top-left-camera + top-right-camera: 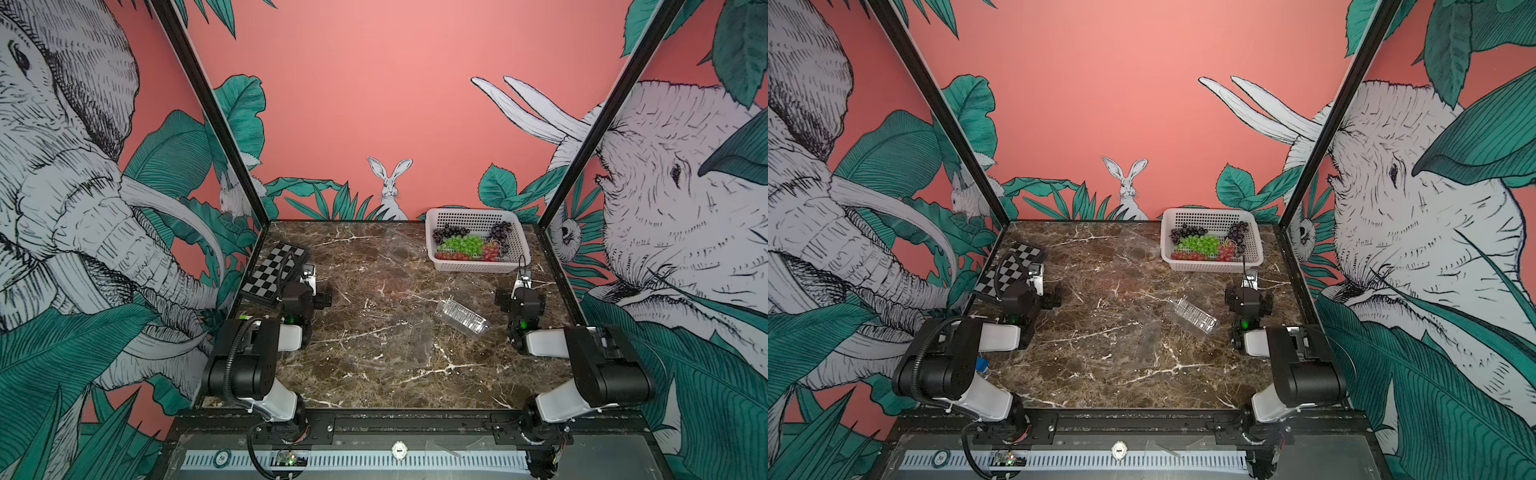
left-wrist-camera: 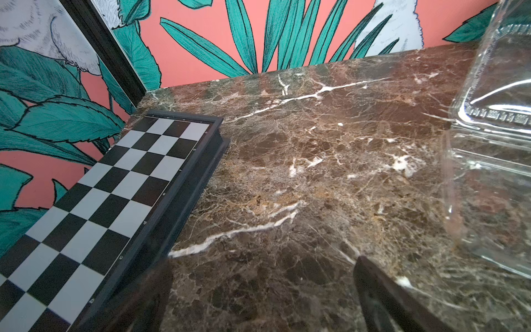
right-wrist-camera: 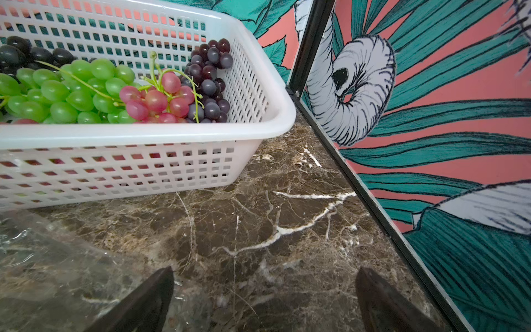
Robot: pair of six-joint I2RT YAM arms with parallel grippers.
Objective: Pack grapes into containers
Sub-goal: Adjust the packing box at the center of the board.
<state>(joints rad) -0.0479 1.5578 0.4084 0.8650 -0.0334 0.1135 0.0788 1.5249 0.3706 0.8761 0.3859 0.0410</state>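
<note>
The grapes lie in a white perforated basket (image 1: 515, 249) at the back right: green (image 1: 465, 244), dark (image 1: 500, 230) and red (image 1: 490, 251) bunches, close up in the right wrist view as green (image 3: 71, 89), red (image 3: 155, 99) and dark (image 3: 208, 77). One clear container (image 1: 401, 245) sits left of the basket, its lid raised (image 2: 494, 172). Another faint clear container (image 1: 411, 336) lies mid-table. My left gripper (image 2: 261, 261) is open over bare marble beside the chessboard. My right gripper (image 3: 265, 270) is open and empty, just in front of the basket.
A folded chessboard (image 1: 274, 270) lies at the back left, close to the left gripper (image 1: 309, 272). A clear ribbed plastic box lies left of the right arm. Black frame posts and patterned walls close in both sides.
</note>
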